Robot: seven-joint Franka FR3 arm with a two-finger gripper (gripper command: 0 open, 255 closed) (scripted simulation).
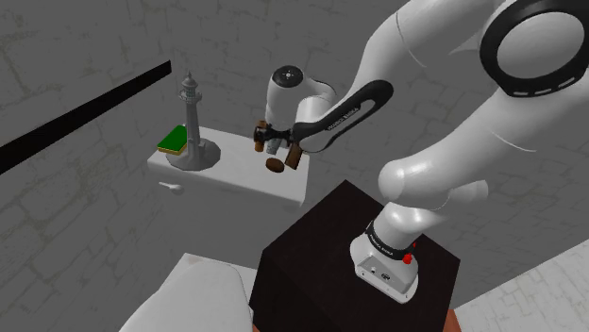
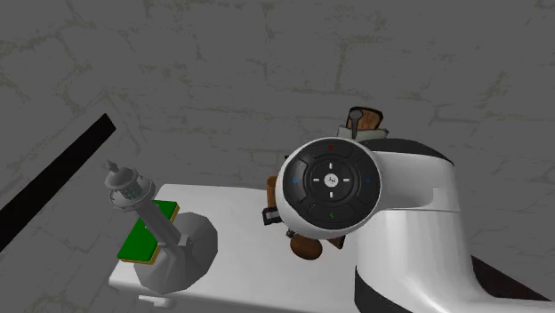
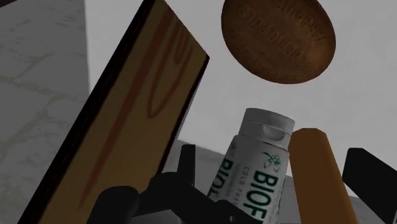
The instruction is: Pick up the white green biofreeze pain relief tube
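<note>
Shoulder view first: we see the white arm (image 1: 425, 85) rise from its dark stand (image 1: 321, 245) and reach toward that view's left, over a white counter (image 1: 245, 181). Behind the counter a black area (image 1: 75, 118) cuts a slanted strip across the grey stone floor. At the counter's far left end a grey lighthouse figurine (image 1: 193, 123) stands upright, with a flat green pad (image 1: 174, 141) lying just beside its base. The gripper (image 1: 274, 146) hangs close above the counter's right end, among a cluster of small brown things.

From the wrist view we make out that cluster better. A wooden board (image 3: 127, 114) with a dark edge leans steeply beside one finger. The Biofreeze tube (image 3: 251, 172), white with dark green lettering and a white cap, sits between the two fingers, its cap pointing away from the hand. An orange-brown bar (image 3: 313, 178) lies right against the tube, on the side of the other finger. Past the tube's cap lies a round brown disc (image 3: 278, 39) with embossed lettering.

The gripper's (image 3: 275, 151) fingers stand spread wide, bracketing tube and bar together. We see a strip of grey surface between each finger and what it faces, so nothing is pinched.
</note>
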